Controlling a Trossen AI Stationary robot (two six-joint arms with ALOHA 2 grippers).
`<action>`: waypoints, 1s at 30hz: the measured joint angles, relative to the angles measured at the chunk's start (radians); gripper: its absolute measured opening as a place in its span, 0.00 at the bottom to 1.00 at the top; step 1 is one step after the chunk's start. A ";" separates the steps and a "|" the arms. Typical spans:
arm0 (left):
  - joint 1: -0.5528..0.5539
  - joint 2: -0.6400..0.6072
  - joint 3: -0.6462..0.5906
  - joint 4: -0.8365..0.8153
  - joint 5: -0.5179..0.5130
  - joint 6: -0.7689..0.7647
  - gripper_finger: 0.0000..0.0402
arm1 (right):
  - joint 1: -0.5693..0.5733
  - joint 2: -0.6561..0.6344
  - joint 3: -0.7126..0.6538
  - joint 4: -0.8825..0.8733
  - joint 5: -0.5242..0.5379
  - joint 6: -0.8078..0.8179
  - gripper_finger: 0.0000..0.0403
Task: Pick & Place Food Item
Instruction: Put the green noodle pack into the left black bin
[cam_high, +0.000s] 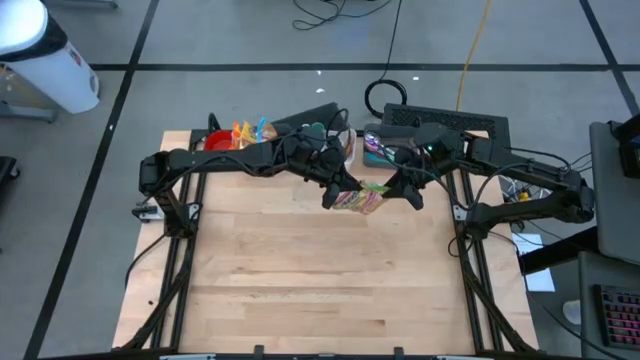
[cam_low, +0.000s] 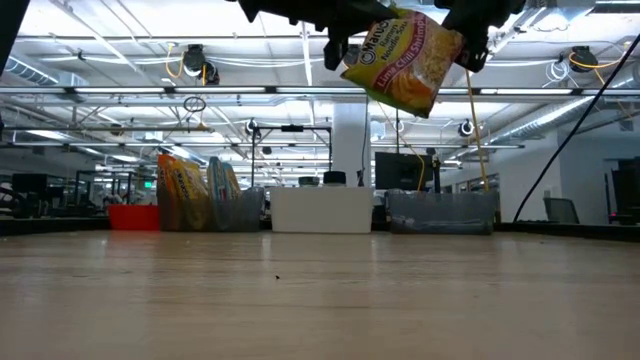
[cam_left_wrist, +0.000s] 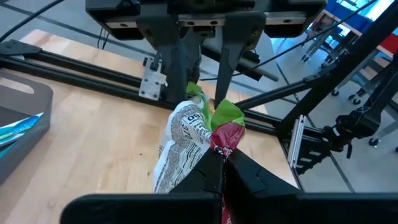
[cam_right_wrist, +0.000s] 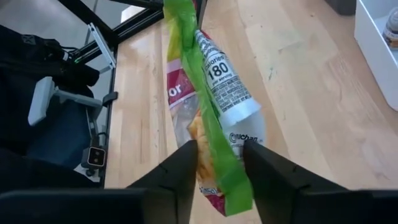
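Bare wooden counter (cam_low: 320, 300) closest to the low camera, nothing resting on its near stretch. Held well above it, a noodle packet (cam_low: 403, 60), yellow with green sealed edges, tilted, clear of the boards. Seen from above at about 12 o'clock from the counter's middle, between the two arms (cam_high: 358, 199). Left gripper (cam_left_wrist: 219, 163) clamped tight on one end of the packet, jaws fully closed on the crimped red and green edge. Right gripper (cam_right_wrist: 219, 160) at the opposite end, from 3 o'clock, jaws narrow with the green seam running between them; contact with the seam hard to confirm, cannot tell whether pinching. Along the far edge, around 11 to 1 o'clock: red bin (cam_low: 133, 217), upright snack bags (cam_low: 183, 192), white bin (cam_low: 322, 211), grey bin (cam_low: 442, 212). Room with ceiling lights and desks beyond.
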 joint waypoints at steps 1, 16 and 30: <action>0.000 0.000 0.000 0.000 0.000 0.000 0.01 | 0.000 0.000 0.000 0.000 0.001 -0.005 0.29; 0.004 0.000 0.000 -0.052 -0.002 0.017 0.02 | -0.030 0.000 0.000 0.044 0.024 -0.029 0.05; 0.011 0.000 0.000 -0.052 -0.003 0.016 0.02 | -0.030 0.000 0.000 0.050 0.020 -0.032 0.04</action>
